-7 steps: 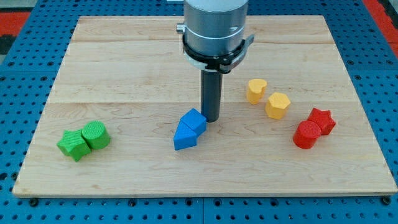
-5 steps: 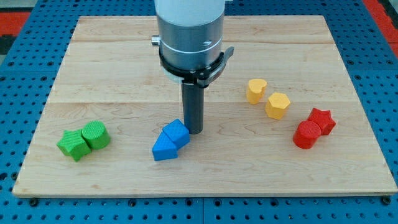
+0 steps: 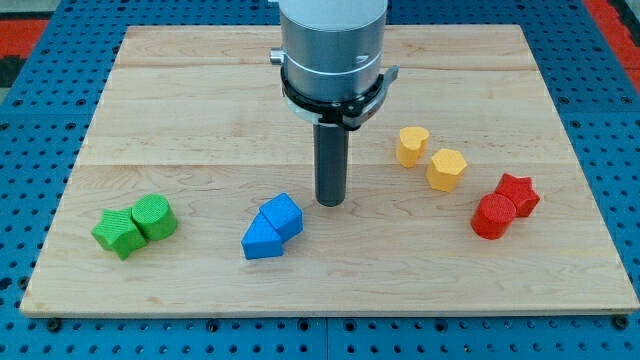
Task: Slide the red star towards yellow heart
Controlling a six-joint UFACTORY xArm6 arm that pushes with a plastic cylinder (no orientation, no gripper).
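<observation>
My tip [image 3: 330, 203] just right of blue blocks [image 3: 272, 227], unlabelled.

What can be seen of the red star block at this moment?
The red star is a small, ridged, plastic-looking block with a flat star-shaped top. It lies flat on the wooden board near the view's right edge. Its lower-left side touches the red round block. The yellow heart sits up and to the view's left, beyond the yellow hexagon. My tip is well to its left, not touching it.
</observation>
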